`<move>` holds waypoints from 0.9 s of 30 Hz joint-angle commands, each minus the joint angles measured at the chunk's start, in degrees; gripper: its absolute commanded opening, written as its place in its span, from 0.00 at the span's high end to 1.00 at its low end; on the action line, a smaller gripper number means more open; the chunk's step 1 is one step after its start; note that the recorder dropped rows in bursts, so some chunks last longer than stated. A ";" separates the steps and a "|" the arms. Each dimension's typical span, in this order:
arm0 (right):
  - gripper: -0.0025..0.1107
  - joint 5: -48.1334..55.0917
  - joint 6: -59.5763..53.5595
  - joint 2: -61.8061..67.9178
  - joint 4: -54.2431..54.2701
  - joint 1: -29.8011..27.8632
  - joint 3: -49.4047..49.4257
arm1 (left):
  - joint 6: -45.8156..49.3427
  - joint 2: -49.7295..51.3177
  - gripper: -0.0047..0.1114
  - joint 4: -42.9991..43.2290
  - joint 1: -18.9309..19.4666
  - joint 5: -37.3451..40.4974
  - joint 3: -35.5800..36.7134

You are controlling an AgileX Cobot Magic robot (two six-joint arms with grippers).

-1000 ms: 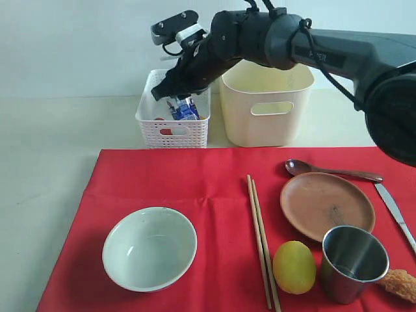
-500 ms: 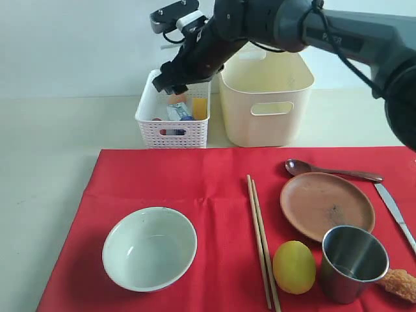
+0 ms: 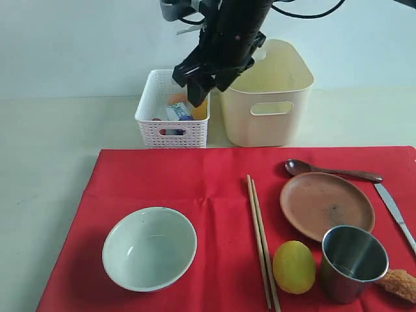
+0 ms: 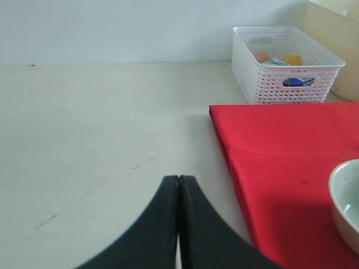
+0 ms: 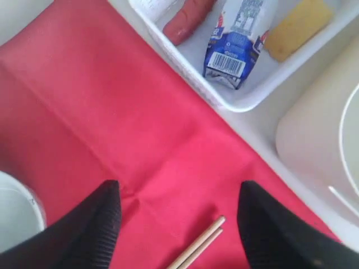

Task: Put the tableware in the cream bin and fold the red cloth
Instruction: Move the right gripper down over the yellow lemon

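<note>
The red cloth (image 3: 214,195) lies flat on the table. On it are a pale green bowl (image 3: 149,247), wooden chopsticks (image 3: 261,240), a brown plate (image 3: 327,205), a dark spoon (image 3: 331,171), a knife (image 3: 394,208) and a steel cup (image 3: 353,262). The cream bin (image 3: 266,104) stands behind the cloth. My right gripper (image 3: 207,88) hangs open and empty above the gap between basket and bin; in its wrist view the gripper (image 5: 179,188) frames the chopstick tips (image 5: 199,246). My left gripper (image 4: 178,179) is shut, well above bare table left of the cloth (image 4: 280,145).
A white perforated basket (image 3: 172,120) left of the bin holds a milk carton (image 5: 235,39), a sausage (image 5: 188,19) and cheese (image 5: 294,22). A lemon (image 3: 294,266) and a piece of fried food (image 3: 400,284) lie on the cloth beside the cup.
My right arm has risen out of the white basket and swung right, toward the bin and the cloth's back edge. The milk carton stays in the basket.
</note>
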 commanded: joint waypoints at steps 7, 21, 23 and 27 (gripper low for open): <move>0.48 -8.14 0.54 -16.80 -2.54 -0.08 24.83 | -0.30 -0.24 0.96 -0.35 0.24 -0.32 0.17; 0.48 -15.88 5.69 -43.14 -6.00 -0.08 52.90 | -0.30 -0.24 0.96 -0.35 0.24 -0.32 0.17; 0.48 -15.17 7.32 -44.91 -6.00 -0.08 56.40 | -0.30 -0.24 0.96 -0.35 0.24 -0.32 0.17; 0.48 -15.08 8.15 -46.06 -4.90 -0.08 60.68 | -0.30 -0.24 0.96 -0.35 0.24 -0.32 0.17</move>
